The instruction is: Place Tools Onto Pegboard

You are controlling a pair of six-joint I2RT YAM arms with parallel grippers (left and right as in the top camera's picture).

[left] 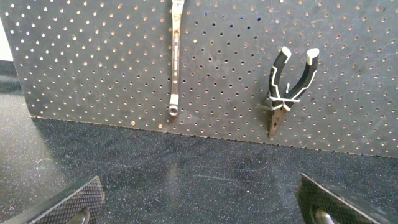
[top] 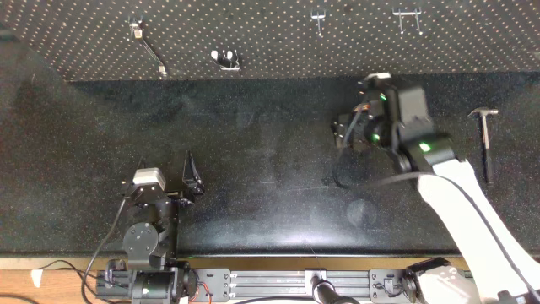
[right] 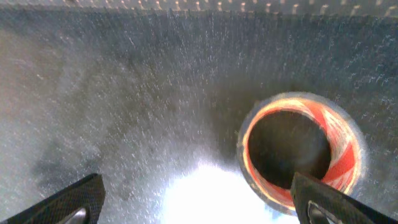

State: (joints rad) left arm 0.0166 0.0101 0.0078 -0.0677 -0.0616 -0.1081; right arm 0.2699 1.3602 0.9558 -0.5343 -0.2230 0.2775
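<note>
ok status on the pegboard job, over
Left gripper open, empty; right gripper open above tape roll, off-centre. Hammer flat on table, unhung; wrench, pliers on pegboard. Nothing blocking the roll.

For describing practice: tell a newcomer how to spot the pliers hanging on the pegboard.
Start at the black perforated pegboard behind the dark table. Two tools hang there. Beside the long, straight silver wrench, the pliers are short and forked, with black-and-white handles up, nose down.
</note>
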